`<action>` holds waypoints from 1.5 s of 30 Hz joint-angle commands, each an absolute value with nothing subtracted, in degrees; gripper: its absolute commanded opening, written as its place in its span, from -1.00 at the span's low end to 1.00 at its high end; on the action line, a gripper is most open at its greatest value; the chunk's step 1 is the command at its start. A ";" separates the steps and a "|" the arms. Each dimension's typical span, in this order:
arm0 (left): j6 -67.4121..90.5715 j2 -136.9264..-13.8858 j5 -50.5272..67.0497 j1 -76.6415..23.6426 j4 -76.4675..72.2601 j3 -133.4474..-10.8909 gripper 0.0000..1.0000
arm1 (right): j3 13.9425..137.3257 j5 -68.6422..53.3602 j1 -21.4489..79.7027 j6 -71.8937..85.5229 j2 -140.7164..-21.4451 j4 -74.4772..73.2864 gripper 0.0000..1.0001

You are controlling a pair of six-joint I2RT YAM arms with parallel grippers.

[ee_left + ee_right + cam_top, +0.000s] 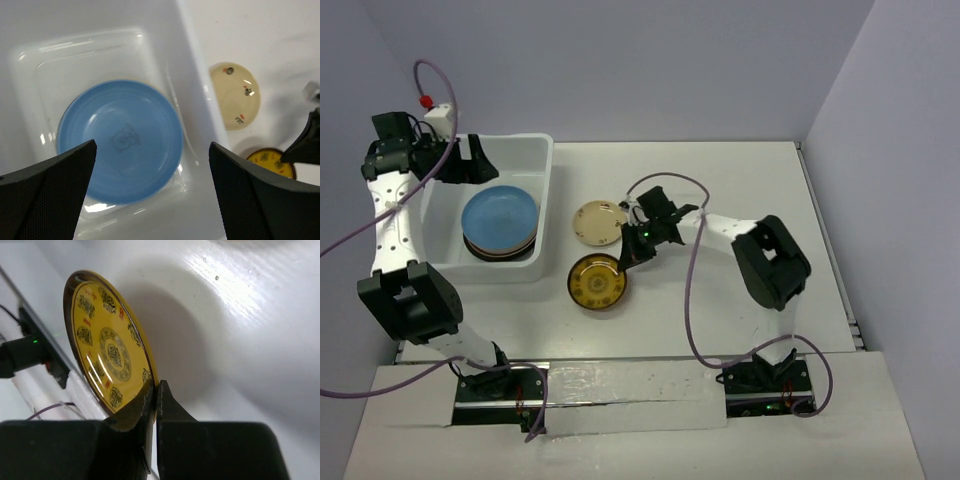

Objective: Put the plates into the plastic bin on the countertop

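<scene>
The white plastic bin [510, 140] stands at the left of the countertop [720, 190]. A blue plate [498, 215] lies in it on top of a short stack of darker plates. My left gripper [460, 165] hangs open over the bin's far end; in the left wrist view the blue plate [120, 145] lies below its spread fingers [50, 185]. Right of the bin lie a cream plate [599, 222] and a dark-rimmed gold-patterned plate [597, 282]. My right gripper [632, 248] is shut on the gold plate's right rim. The right wrist view shows the gold plate [107, 352] pinched at its rim by the gripper [156, 390].
Pale lilac walls close in the countertop at the back and right. The cream plate [235, 95] lies just beyond the bin's right wall [195, 100]. A purple cable loops from the right arm over the countertop [692, 300].
</scene>
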State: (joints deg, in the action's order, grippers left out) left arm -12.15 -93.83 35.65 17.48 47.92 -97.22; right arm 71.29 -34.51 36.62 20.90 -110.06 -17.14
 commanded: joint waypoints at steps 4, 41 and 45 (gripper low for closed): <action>-19.62 -86.13 44.99 2.89 51.76 -92.20 0.97 | 72.06 -36.89 35.28 15.76 -92.82 -15.13 -1.00; -17.71 -87.63 47.53 -9.62 54.28 -85.06 -1.00 | 84.18 -35.28 35.46 20.02 -94.16 -17.67 -0.03; -19.63 -88.91 48.90 0.29 56.20 -91.93 -1.00 | 84.44 -34.91 34.59 23.72 -95.86 -16.23 0.22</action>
State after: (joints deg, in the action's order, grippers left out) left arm -19.06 -89.23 46.91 -8.82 56.64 -85.36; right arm 81.71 -34.55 35.23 19.03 -94.31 -19.31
